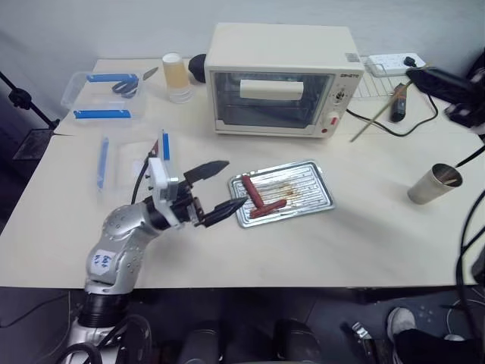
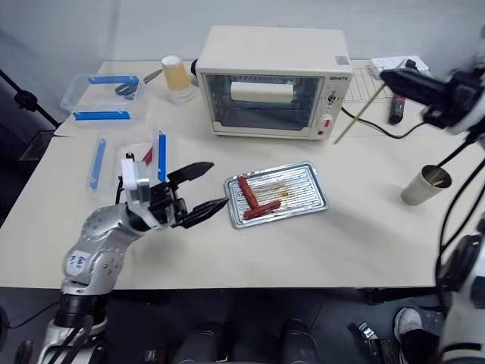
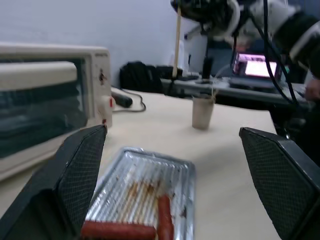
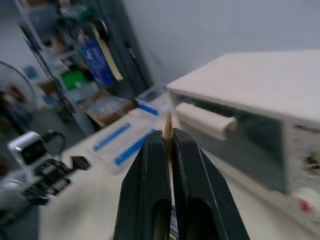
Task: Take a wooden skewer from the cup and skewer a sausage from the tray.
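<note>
The wooden skewer point(image 2: 362, 111) is pinched in my right hand point(image 2: 405, 80), high at two o'clock from the tray point(image 2: 311, 199). My left hand point(image 1: 214, 191) is spread beside the sausage point(image 1: 251, 192). The thin stick may slip or snap.

Open tabletop around the tray point(image 2: 311, 201)

I see bare table between it and the cup point(image 2: 424, 186); the toaster oven point(image 2: 273, 82) blocks behind.

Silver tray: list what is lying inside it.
The tray holds two reddish-brown sausages, one lying across the other's end at its left side, plus brown grease stains on the ribbed floor. Whatever lies under the sausages is hidden.
</note>
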Available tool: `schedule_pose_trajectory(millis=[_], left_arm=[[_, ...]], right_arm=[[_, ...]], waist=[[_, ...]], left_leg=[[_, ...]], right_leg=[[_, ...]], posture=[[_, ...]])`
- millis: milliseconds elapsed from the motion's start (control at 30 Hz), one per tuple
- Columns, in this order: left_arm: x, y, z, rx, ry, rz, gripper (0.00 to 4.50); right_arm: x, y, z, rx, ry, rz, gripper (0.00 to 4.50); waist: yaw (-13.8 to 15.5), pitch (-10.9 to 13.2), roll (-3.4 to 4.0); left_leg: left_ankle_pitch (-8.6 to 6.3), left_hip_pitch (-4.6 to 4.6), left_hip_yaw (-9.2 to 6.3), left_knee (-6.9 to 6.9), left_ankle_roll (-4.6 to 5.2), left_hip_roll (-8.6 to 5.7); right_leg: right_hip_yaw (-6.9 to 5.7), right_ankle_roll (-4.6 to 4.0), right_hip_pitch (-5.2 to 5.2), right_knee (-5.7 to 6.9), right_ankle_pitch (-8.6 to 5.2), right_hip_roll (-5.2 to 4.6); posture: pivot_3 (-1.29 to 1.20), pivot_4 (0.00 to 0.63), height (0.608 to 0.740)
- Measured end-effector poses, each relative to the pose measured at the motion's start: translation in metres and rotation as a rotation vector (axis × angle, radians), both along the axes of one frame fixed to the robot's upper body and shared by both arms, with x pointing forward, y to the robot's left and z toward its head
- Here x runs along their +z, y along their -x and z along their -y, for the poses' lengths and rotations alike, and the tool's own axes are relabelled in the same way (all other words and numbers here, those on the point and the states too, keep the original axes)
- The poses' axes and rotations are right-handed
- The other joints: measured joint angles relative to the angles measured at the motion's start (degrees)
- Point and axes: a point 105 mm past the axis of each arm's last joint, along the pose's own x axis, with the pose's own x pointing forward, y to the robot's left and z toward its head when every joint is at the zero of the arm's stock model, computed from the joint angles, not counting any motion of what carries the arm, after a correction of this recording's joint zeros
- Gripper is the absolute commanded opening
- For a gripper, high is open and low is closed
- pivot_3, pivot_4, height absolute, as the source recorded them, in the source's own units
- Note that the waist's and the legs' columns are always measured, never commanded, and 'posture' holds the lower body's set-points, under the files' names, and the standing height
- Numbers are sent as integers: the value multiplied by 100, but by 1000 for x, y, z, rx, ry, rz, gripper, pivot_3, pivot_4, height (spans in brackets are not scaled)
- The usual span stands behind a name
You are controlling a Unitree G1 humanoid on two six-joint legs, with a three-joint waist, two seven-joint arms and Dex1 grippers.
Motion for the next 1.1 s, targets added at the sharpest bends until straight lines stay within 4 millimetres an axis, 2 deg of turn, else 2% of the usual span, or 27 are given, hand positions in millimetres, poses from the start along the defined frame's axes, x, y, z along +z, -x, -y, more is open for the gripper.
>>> schedule_pose_trajectory(millis=[100, 200, 367, 533, 633, 733, 833, 1100], left_arm=[[9, -8, 15, -8, 51, 36, 4500], [15, -12, 32, -44, 90, 52, 4500], [25, -16, 61, -100, 134, 78, 4500], [38, -19, 86, -135, 209, 90, 4500], [43, -15, 96, -156, 222, 111, 4500], [39, -20, 99, -140, 233, 96, 4500], [38, -22, 102, -141, 244, 88, 3873], [41, -21, 104, -135, 259, 103, 1440]], right_arm=[[-12, 1, -18, 65, -132, -86, 17], [-9, 2, -25, 77, -243, -112, 17], [-20, 9, -40, 108, -266, -158, 17], [-20, 13, -47, 109, -295, -156, 17], [-22, 17, -51, 121, -309, -163, 17], [-24, 20, -53, 120, -315, -170, 17], [-24, 21, -55, 121, -316, -176, 0], [-26, 22, -60, 115, -334, -185, 0]], waist=[[65, 0, 0], [73, 0, 0], [58, -1, -1], [55, -1, -1], [53, -1, -2], [54, -1, -2], [53, -1, -2], [54, -1, -2]], left_leg=[[0, -15, -6, 18, 1, -1], [-1, -36, -21, 42, 2, -2], [-1, -48, -31, 51, 3, -3], [-2, -51, -33, 52, 5, -3], [-3, -51, -33, 52, 6, -3], [-3, -52, -33, 55, 7, -3], [-4, -53, -33, 55, 9, -2], [-4, -54, -35, 56, 10, -2]], right_leg=[[-5, 1, -5, 4, 0, 0], [-16, 3, -10, 7, 2, 1], [-24, 3, -11, 8, 2, 2], [-26, 3, -13, 8, 2, 3], [-26, 4, -13, 8, 2, 3], [-26, 3, -13, 8, 2, 3], [-26, 4, -13, 8, 2, 3], [-27, 4, -14, 7, 2, 3]], posture=[[0, 150, 740], [0, 150, 740], [0, 150, 740], [0, 150, 740], [0, 150, 740], [0, 150, 740], [0, 150, 740], [0, 150, 740]])
